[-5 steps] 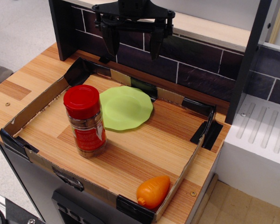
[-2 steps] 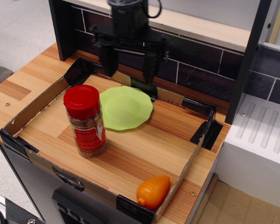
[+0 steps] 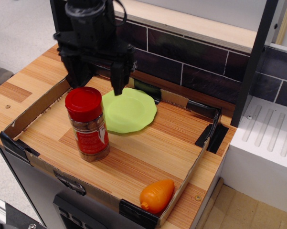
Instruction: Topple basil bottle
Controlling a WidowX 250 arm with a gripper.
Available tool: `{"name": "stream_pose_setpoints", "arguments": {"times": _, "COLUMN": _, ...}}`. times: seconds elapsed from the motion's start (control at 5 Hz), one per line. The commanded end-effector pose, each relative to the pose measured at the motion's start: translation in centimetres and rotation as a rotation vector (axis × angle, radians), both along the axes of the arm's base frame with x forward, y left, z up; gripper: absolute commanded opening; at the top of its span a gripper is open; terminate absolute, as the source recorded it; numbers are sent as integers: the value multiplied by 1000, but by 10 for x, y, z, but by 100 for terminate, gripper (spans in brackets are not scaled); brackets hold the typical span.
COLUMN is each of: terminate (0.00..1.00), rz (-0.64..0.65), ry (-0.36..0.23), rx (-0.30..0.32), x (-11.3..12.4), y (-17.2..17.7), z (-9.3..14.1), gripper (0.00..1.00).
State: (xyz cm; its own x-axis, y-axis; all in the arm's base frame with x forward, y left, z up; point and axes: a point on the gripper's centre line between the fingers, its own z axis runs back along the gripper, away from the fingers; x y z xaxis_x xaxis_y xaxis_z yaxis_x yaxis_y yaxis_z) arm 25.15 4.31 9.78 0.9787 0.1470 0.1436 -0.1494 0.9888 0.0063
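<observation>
The basil bottle stands upright in the left part of the cardboard tray. It is a clear jar with a wide red lid, brownish contents and a red-and-white label. My black gripper hangs just above and behind the bottle's lid. Its fingers are spread apart and point down, with nothing between them. The left finger is partly hidden behind the bottle's lid. I cannot tell whether it touches the lid.
A light green plate lies flat to the right of the bottle. An orange carrot toy lies at the tray's front right corner. A dark brick-pattern back wall and a black post stand behind; a white rack lies right.
The gripper has moved left and toward the front, from above the tray's back wall to just behind the bottle's lid. The bottle, plate and carrot have not moved.
</observation>
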Motion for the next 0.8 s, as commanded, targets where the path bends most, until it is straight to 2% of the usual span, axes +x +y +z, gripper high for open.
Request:
{"name": "stream_pose_setpoints", "arguments": {"times": 0.0, "terminate": 0, "rz": -12, "ry": -51, "rx": 40, "x": -15, "y": 3, "z": 4, "gripper": 100}}
{"name": "stream_pose_setpoints", "arguments": {"times": 0.2, "terminate": 0, "rz": -13, "ry": -55, "rx": 49, "x": -23, "y": -1, "z": 0, "gripper": 100}}
{"name": "stream_pose_setpoints", "arguments": {"times": 0.6, "terminate": 0, "rz": -2, "ry": -7, "rx": 22, "x": -32, "y": 4, "z": 5, "gripper": 100}}
